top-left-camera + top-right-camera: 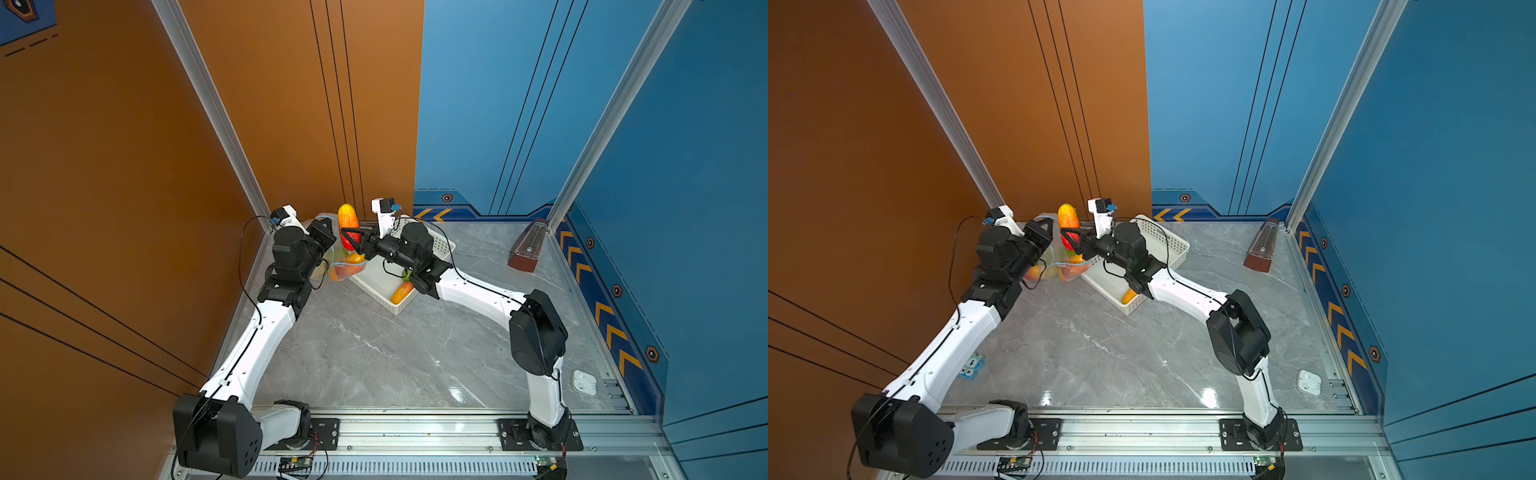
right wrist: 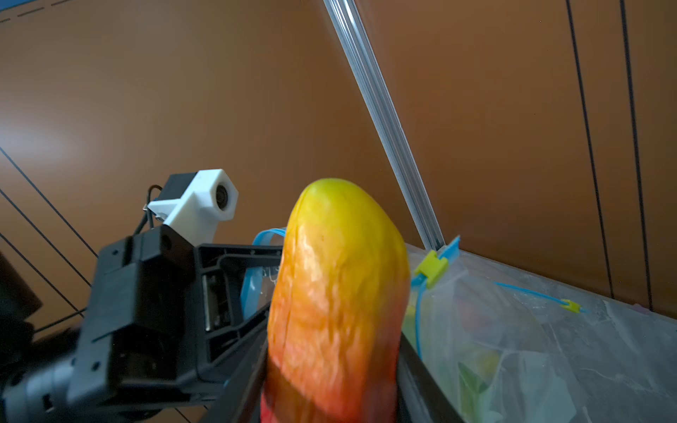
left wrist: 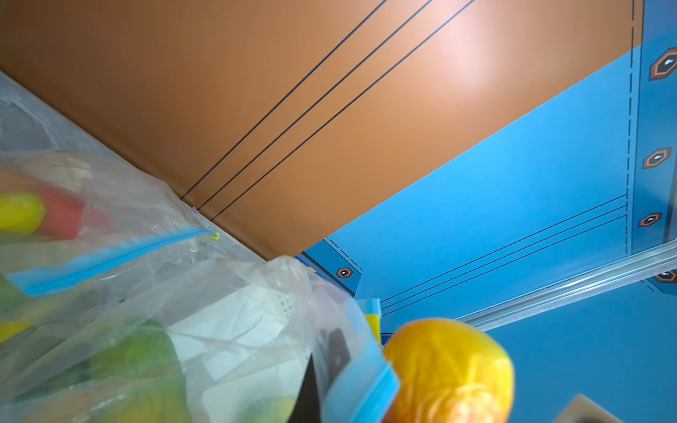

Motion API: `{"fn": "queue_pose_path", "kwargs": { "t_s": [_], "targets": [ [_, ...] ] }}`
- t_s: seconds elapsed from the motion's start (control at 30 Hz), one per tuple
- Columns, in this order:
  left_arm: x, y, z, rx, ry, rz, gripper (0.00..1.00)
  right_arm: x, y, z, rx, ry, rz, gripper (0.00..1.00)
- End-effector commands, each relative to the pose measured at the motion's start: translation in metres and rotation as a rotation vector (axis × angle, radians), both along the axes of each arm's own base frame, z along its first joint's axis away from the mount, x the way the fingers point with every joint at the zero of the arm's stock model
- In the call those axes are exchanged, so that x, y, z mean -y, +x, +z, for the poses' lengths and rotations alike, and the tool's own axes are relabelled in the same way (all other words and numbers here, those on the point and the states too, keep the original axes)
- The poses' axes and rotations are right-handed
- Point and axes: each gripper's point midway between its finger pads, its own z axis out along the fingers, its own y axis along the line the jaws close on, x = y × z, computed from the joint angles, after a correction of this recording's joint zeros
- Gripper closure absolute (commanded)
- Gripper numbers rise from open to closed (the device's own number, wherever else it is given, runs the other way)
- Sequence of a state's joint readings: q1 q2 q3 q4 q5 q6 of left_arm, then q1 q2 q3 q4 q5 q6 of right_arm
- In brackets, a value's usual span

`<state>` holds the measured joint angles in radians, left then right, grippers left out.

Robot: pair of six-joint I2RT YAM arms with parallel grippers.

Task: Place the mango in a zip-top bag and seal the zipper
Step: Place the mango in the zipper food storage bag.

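Right gripper (image 1: 348, 240) clamped on the red lower part of the upright mango (image 1: 347, 217), mango at the far left corner of the table (image 1: 374, 353), at the mouth of the zip-top bag (image 2: 458, 311), left gripper (image 1: 323, 230) closed tight on its blue rim, white basket (image 1: 441, 245) just right.

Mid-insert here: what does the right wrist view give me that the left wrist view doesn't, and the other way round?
Right wrist only: the left gripper pinching the zip-top bag at its blue zipper rim, the wrist camera mounted on that gripper, and the right gripper clamped on the mango at its red end.
Left wrist only: the blue wall behind the mango.
Both: the mango, the clear bag with blue zipper and yellow slider, and the orange wall.
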<state>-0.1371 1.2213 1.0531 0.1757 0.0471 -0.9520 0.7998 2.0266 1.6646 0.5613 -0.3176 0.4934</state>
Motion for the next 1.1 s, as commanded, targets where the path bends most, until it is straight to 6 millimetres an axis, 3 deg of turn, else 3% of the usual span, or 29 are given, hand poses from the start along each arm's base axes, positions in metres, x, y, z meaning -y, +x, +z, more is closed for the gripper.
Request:
{"fn": "queue_pose_path", "kwargs": {
  "t_s": [0.0, 0.13, 0.33, 0.43, 0.47, 0.5, 0.53, 0.63, 0.73, 0.77, 0.87, 0.9, 0.93, 1.03, 1.07],
  "targets": [
    [0.001, -0.002, 0.019, 0.037, -0.068, -0.024, 1.00, -0.007, -0.006, 0.025, 0.102, 0.022, 0.000, 0.51],
    [-0.005, -0.001, 0.017, 0.026, -0.108, -0.012, 1.00, -0.005, 0.002, 0.008, 0.093, -0.004, -0.028, 0.24],
    [-0.011, -0.001, 0.015, 0.021, -0.115, 0.005, 1.00, 0.010, -0.004, 0.020, 0.101, -0.051, -0.031, 0.19],
    [-0.016, 0.000, 0.009, 0.005, -0.140, 0.023, 1.00, 0.015, -0.012, 0.028, 0.117, -0.084, -0.027, 0.27],
    [-0.016, 0.001, 0.008, 0.000, -0.149, 0.023, 1.00, 0.016, -0.014, 0.028, 0.125, -0.099, -0.035, 0.39],
    [-0.016, 0.001, 0.007, -0.003, -0.156, 0.022, 1.00, 0.017, -0.015, 0.027, 0.138, -0.118, -0.057, 0.57],
    [-0.014, 0.002, 0.008, -0.006, -0.168, 0.014, 1.00, 0.015, -0.015, 0.025, 0.154, -0.140, -0.070, 0.66],
    [-0.008, -0.001, 0.012, -0.002, -0.192, -0.014, 1.00, 0.002, -0.014, 0.013, 0.187, -0.231, -0.090, 0.76],
    [-0.005, -0.009, 0.011, -0.011, -0.238, -0.027, 1.00, -0.002, -0.008, 0.000, 0.259, -0.243, -0.159, 0.81],
    [-0.004, -0.011, 0.000, -0.033, -0.253, -0.026, 1.00, -0.004, -0.003, -0.003, 0.273, -0.221, -0.171, 0.83],
    [0.000, -0.017, -0.007, -0.051, -0.278, -0.037, 1.00, -0.012, 0.006, -0.001, 0.316, -0.168, -0.189, 0.85],
    [0.002, -0.019, -0.008, -0.054, -0.284, -0.042, 1.00, -0.018, 0.011, -0.015, 0.318, -0.164, -0.189, 0.85],
    [0.003, -0.019, -0.010, -0.059, -0.288, -0.049, 1.00, -0.020, 0.012, -0.016, 0.326, -0.155, -0.193, 0.85],
    [0.003, -0.021, -0.012, -0.068, -0.311, -0.042, 1.00, -0.037, 0.013, -0.035, 0.331, -0.236, -0.147, 0.79],
    [0.000, -0.021, -0.014, -0.070, -0.316, -0.031, 1.00, -0.042, 0.010, -0.047, 0.332, -0.280, -0.133, 0.70]
  ]
}}
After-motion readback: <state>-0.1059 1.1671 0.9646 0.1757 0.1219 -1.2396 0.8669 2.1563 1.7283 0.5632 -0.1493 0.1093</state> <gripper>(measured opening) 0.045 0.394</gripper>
